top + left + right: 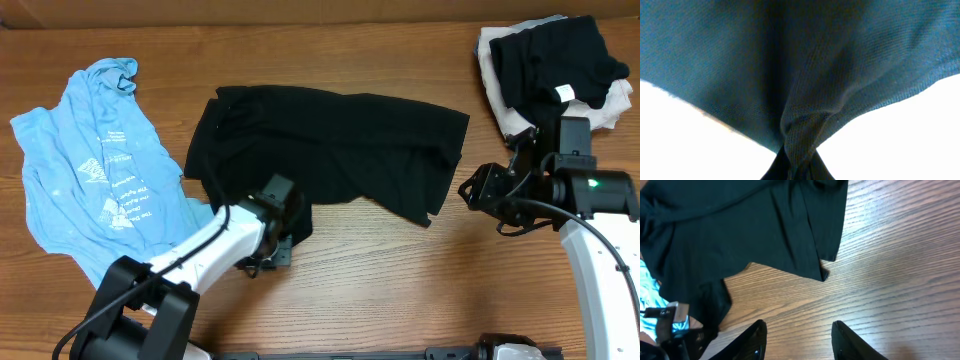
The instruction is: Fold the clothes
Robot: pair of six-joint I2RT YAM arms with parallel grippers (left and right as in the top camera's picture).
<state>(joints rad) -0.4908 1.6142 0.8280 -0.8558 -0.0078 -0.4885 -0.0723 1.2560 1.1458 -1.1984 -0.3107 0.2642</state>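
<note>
Black garment [330, 145] lies spread across the middle of the wooden worktop [400, 290], its long axis running left to right and its right end slanting toward the front. The left pincer [278, 222] sits at the garment's front-left edge and is closed on a bunch of the cloth. The left wrist view shows the fabric gathered into a twist between the dark fingers and tented away from them.

The right pincer [799, 341] is open and holds nothing, its two fingers spread over bare wood just off the garment's right end. Seen from overhead, the cloth lies to this pincer's left. The nearest piece is the front-right hem corner [823, 274], which is flat on the wood, near the fingers but apart from them. Each arm therefore has its own end of the long axis, and the right arm is plainly nearer the free end.

The coming move likely turns on that corner. The right pincer would need to reach forward onto it and close, so that both ends can be carried over together. Bare wood in front of the garment gives room for that.

A light-blue T-shirt [90, 160] lies crumpled at the far left, close to the garment's left end. A pile of folded clothes [550, 65] sits at the back right, behind the right arm and apart from the spread cloth.
</note>
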